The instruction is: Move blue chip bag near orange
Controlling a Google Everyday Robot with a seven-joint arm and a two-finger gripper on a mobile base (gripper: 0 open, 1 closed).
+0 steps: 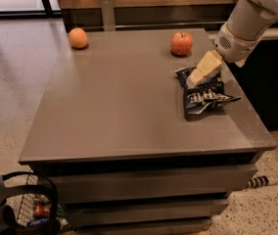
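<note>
The blue chip bag (206, 97) lies crinkled on the right side of the grey table (114, 116), white lettering up. The orange (78, 38) sits at the table's far left corner, well away from the bag. My gripper (194, 80) comes down from the upper right on a white arm, and its pale tip sits at the bag's upper left corner, touching or just above it.
A red apple (181, 43) sits at the far edge, just behind the bag and gripper. A wooden wall and a post (107, 11) stand behind the table. A black wire basket (24, 207) is on the floor at the lower left. A cable end (264, 181) lies at the right.
</note>
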